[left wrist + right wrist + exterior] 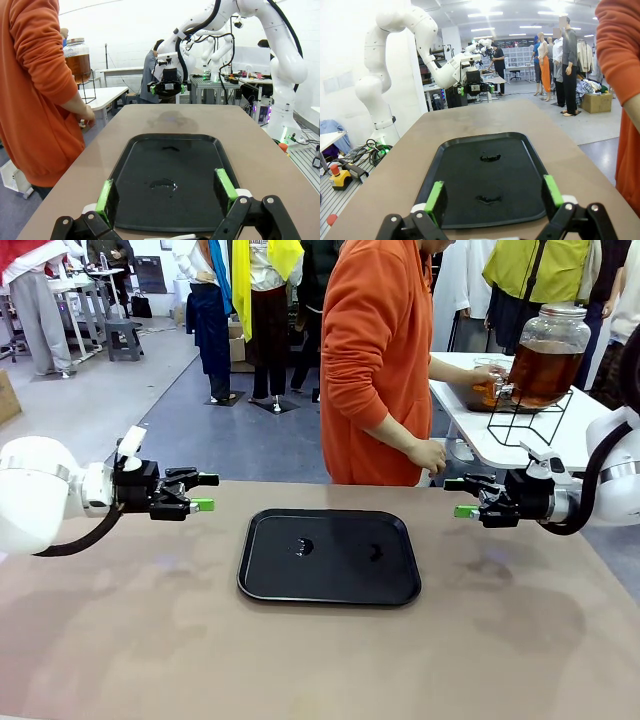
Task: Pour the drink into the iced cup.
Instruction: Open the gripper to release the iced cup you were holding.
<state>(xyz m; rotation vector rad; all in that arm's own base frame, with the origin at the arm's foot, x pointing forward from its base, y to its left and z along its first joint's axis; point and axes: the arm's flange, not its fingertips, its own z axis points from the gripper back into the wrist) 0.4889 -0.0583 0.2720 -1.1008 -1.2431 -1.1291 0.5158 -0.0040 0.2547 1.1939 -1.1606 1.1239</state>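
The drink [546, 368] is amber liquid in a large lidded glass jar [77, 59] on a black wire stand, on a white side table at the far right. A person in an orange top [375, 360] reaches one hand to the jar's spigot, where a clear cup [486, 380] seems to be held; I cannot tell whether it holds ice. My left gripper [205, 492] hovers open and empty left of the black tray [340, 585]. My right gripper [460, 497] hovers open and empty to the tray's right. Each wrist view looks over the tray [200, 150] [455, 165] between wide-spread green pads.
The tray lies mid-table with two small wet spots [303, 546]. The person's other hand [430, 455] hangs beyond the table's far edge. Brown tabletop lies bare around the tray. The white side table [500, 435] stands beyond the far right corner.
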